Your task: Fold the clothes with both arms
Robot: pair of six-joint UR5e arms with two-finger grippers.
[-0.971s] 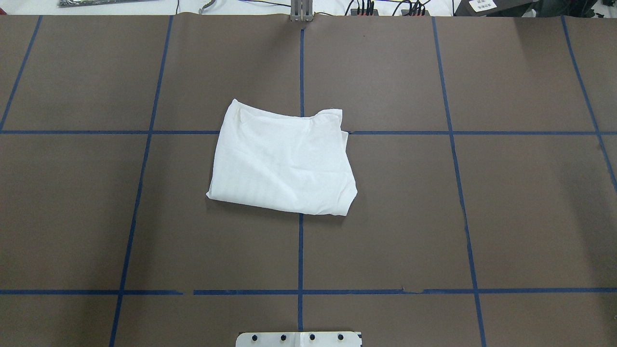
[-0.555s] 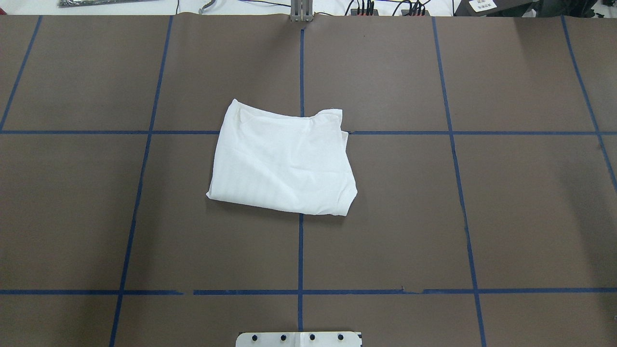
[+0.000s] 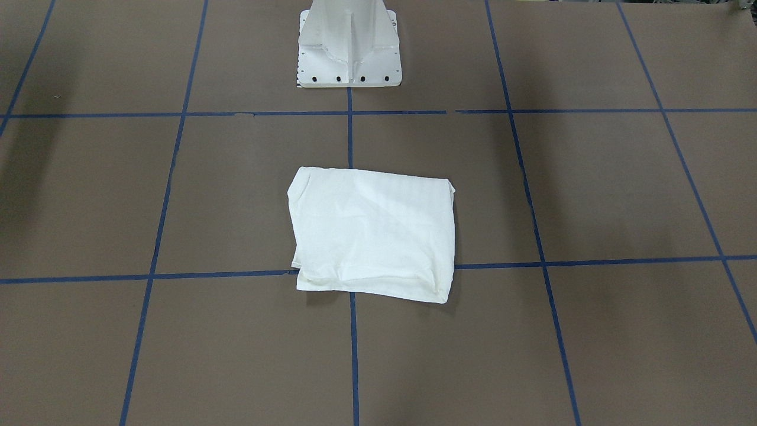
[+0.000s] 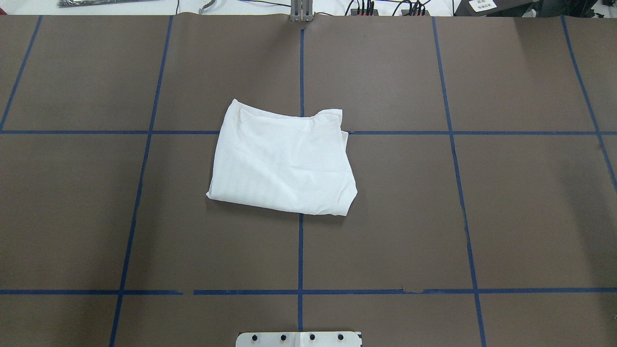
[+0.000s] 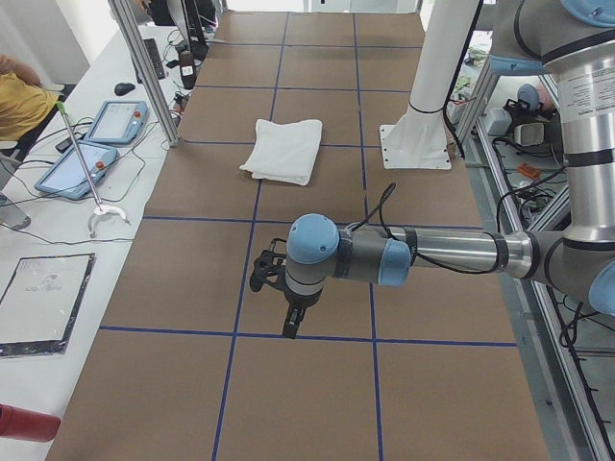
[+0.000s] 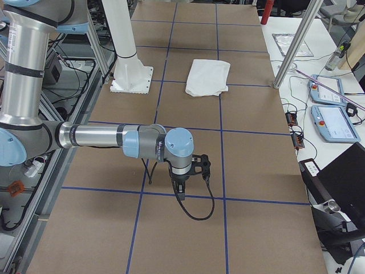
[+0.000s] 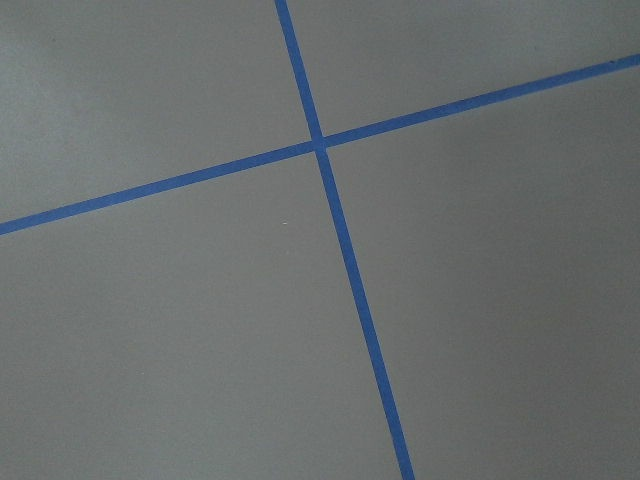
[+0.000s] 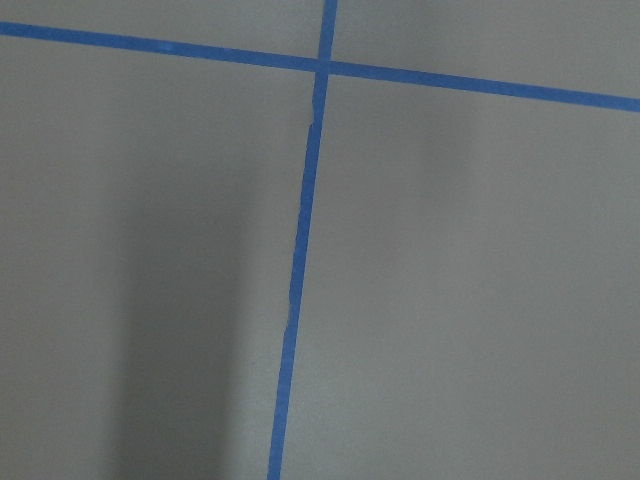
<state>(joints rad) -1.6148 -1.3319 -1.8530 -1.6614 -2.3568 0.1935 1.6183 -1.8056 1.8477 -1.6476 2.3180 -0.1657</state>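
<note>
The white T-shirt [image 4: 282,161] lies folded into a compact rectangle near the middle of the brown table; it also shows in the front view [image 3: 372,234] and in both side views [image 5: 283,151] [image 6: 208,77]. No black text or neck label shows. Neither arm appears in the overhead or front views. The left gripper [image 5: 288,322] points down over bare table, far from the shirt, toward the table's left end. The right gripper [image 6: 181,191] points down over bare table toward the right end. I cannot tell whether either is open or shut. Both wrist views show only table.
Blue tape lines [image 4: 300,250] divide the brown table [image 4: 409,217] into squares. The white metal base block [image 3: 349,53] stands at the robot's edge. Teach pendants [image 5: 96,144] and cables [image 6: 293,123] lie on the white bench beyond the far edge.
</note>
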